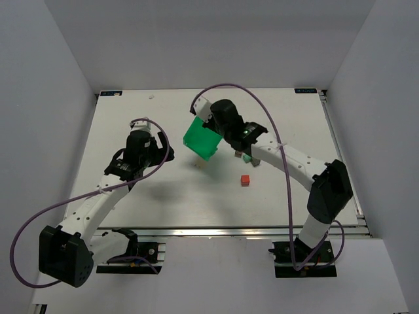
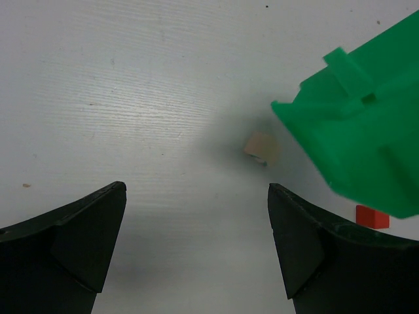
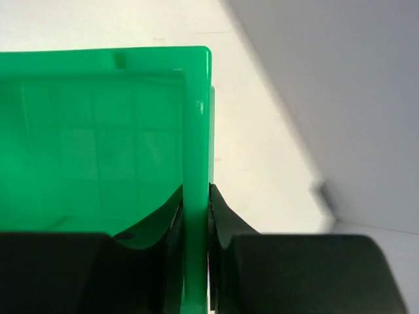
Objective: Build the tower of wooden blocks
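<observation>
Black fingers spread wide on the L: left gripper (image 2: 195, 190) hangs above the table (image 2: 131, 98), nothing between the jaws, pointed toward the middle. Just ahead of it, a bit to its R, lies a cream block (image 2: 262, 149), tiny next to those fingers, sitting in shadow near the low corner of the green bin (image 2: 360, 131). Bin's up off the table and tipped at an angle. The right gripper (image 3: 195, 204) has it pinched by one wall, jaws narrow w/ the plastic sandwiched between them. Further R, a red block (image 1: 245, 180) sits alone in open space. A pale green block (image 1: 248, 159) is tucked by the R forearm, maybe w/ a darker one beside it, too small to call. So the wood block tower? No stack standing anywhere I can see; pieces lie loose, centre to centre-R. Looks like the emptying-out step, imo, w/ building not yet begun. To do it well, R arm should hold that pinch firm and carry the bin off to one side, so it neither shades the pieces nor knocks them. Then L comes straight down over the cream one, centred, jaws square to its flat faces, closing slow. A piece that small will likely twist or squirt out if caught on a corner.
</observation>
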`<move>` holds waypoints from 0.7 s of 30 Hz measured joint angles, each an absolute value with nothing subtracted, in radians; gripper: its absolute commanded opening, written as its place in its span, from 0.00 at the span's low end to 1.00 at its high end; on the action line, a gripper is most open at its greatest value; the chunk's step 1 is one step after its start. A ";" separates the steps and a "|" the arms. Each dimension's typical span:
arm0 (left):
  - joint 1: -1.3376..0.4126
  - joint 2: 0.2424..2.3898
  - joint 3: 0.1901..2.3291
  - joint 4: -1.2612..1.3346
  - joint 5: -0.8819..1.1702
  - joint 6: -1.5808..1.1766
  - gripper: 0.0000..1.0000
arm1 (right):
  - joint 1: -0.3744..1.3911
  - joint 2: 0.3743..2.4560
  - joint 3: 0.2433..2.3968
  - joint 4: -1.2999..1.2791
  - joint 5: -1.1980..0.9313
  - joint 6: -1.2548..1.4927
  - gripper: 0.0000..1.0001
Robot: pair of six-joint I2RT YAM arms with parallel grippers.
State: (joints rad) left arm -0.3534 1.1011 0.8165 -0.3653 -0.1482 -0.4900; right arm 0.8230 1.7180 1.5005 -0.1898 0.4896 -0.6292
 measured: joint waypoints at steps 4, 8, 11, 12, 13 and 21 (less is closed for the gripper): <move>-0.354 1.069 0.791 -0.357 -0.113 -0.486 0.98 | 0.729 1.723 1.583 -0.370 0.280 -0.365 0.00; -0.354 1.037 0.771 -0.354 -0.082 -0.487 0.98 | 0.459 1.816 1.787 -0.463 0.084 -0.082 0.00; -0.354 1.027 0.771 -0.350 -0.070 -0.487 0.98 | 0.218 1.804 1.726 -0.393 -0.027 0.079 0.00; -0.353 1.026 0.771 -0.350 -0.070 -0.488 0.98 | 0.147 1.797 1.687 -0.385 -0.041 0.117 0.00; -0.353 1.026 0.771 -0.350 -0.070 -0.490 0.98 | 0.087 1.794 1.653 -0.385 -0.053 0.150 0.00; -0.350 1.066 0.771 -0.337 -0.070 -0.497 0.98 | -0.207 1.841 1.525 -0.392 -0.117 0.305 0.00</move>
State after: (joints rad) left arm -0.3496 1.0660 0.7708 -0.3370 -0.0700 -0.4973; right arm -0.2066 1.8412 1.5246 -0.3916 -0.1173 0.3054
